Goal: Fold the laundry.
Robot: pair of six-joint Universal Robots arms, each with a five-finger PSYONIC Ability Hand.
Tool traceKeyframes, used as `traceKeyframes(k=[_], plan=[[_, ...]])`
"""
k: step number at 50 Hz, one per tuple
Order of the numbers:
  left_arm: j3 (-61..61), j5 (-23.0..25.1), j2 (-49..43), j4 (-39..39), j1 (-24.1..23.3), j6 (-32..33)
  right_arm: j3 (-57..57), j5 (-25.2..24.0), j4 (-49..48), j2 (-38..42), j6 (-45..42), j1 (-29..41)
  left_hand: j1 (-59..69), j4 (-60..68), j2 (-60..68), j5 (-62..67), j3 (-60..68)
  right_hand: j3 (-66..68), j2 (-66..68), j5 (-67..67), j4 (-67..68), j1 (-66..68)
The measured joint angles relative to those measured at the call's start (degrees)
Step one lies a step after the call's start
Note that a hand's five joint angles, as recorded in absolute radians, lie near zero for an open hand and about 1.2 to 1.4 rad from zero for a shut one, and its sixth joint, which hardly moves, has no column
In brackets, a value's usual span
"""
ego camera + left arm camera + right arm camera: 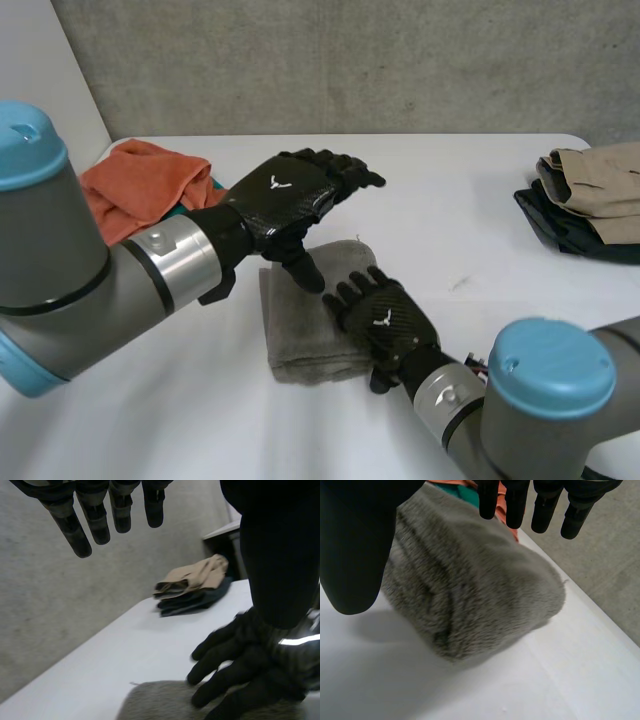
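Observation:
A grey fluffy towel lies folded into a thick block in the middle of the white table. My left hand hovers open above the towel's far end, fingers straight and thumb pointing down. In the left wrist view that hand's fingers show against the grey wall, with the towel below. My right hand hovers open over the towel's right edge, fingers clear of the cloth. The right wrist view has its straight fingers spread over the towel. The left wrist view also catches the right hand hovering just over the towel.
An orange cloth lies heaped at the table's far left, with a strip of teal beside it. A folded stack of tan and dark garments sits at the far right edge. A grey wall stands behind the table.

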Motion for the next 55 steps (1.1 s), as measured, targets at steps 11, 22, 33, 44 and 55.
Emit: traceKeyframes(k=[11,22,33,44,55], plan=[[0.2,1.5,0.1,-1.8,0.7,-0.6,-2.6,-0.2,-9.8,8.3,-3.2,0.2,0.0,0.0,0.0,0.0,0.0,0.0,0.0,0.0,0.0,0.0],[0.1,0.2,0.0,-1.5,0.4,-0.7,-7.2,-0.5,-11.3,11.4,-5.6,-0.1,0.0,0.0,0.0,0.0,0.0,0.1,0.1,0.0,0.1,0.0],[0.0,0.3,-0.1,-1.5,0.3,-0.7,-12.1,-0.9,-10.9,12.8,-4.8,-0.2,0.0,0.0,0.0,0.0,0.0,28.2,29.7,26.3,27.9,29.2],[0.1,0.2,0.2,-1.5,0.3,-0.8,-19.3,-0.4,-10.9,12.0,-1.1,-1.6,0.0,0.0,0.0,0.0,0.0,53.1,53.2,49.3,55.5,45.4],[0.4,-1.1,2.9,-1.3,0.1,-0.9,-30.6,-0.8,-11.5,6.3,8.3,-17.2,0.0,0.0,0.0,0.0,0.0,53.6,53.2,49.3,56.0,45.4]])
